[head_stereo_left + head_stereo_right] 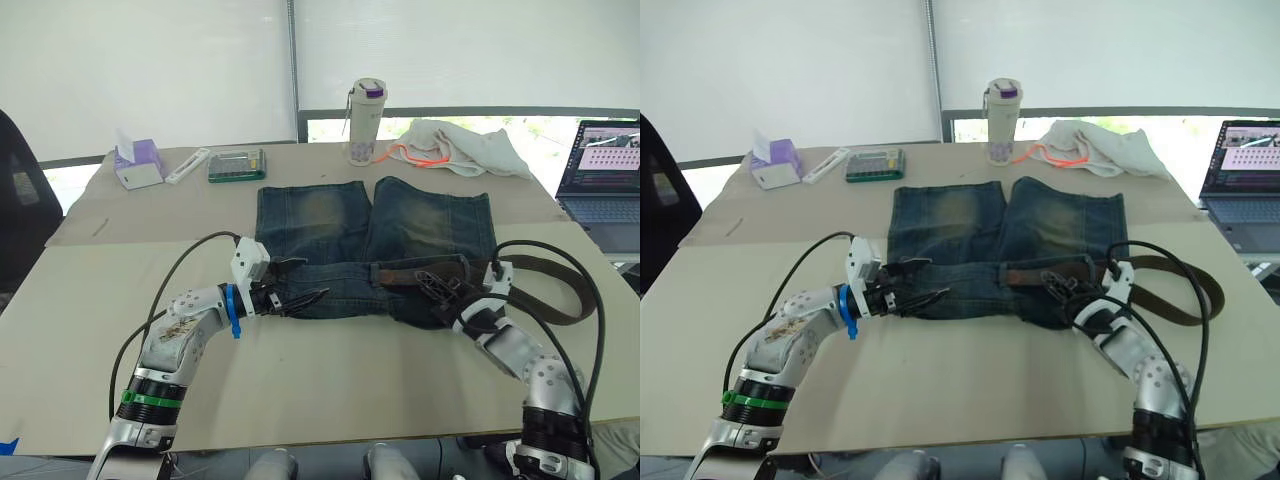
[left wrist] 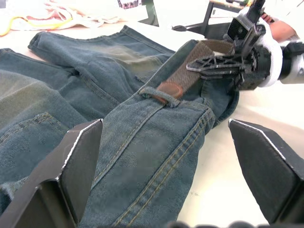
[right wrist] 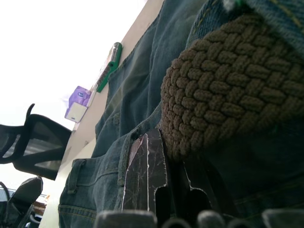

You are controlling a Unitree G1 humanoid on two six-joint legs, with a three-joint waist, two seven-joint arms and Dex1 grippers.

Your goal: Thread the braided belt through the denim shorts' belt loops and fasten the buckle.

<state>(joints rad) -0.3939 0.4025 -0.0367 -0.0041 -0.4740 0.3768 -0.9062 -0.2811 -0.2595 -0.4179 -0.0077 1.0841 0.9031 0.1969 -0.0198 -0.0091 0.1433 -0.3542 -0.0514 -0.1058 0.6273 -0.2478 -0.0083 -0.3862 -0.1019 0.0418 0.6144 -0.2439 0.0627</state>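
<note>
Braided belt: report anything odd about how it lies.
The braided belt is only partly threaded: its brown tip pokes through one belt loop mid-waistband, while the rest loops loosely off the denim shorts past the right claw.

An office-like test room used as a robotics lab: a wide desk [image 1: 330, 390] topped with plain beige board stands against large windows screened by white roller blinds [image 1: 150, 70], daylight showing in the gap beneath them. An open laptop [image 1: 600, 180] with a lit screen sits at the desk's right edge, and a black mesh office chair [image 1: 20, 210] stands at the left. Everyday desk clutter lines the far side: a purple tissue box [image 1: 138, 163], a green case [image 1: 237, 165], a tall drink bottle with a purple lid [image 1: 365, 122] and a crumpled white cloth with orange cord [image 1: 460, 147].
</note>
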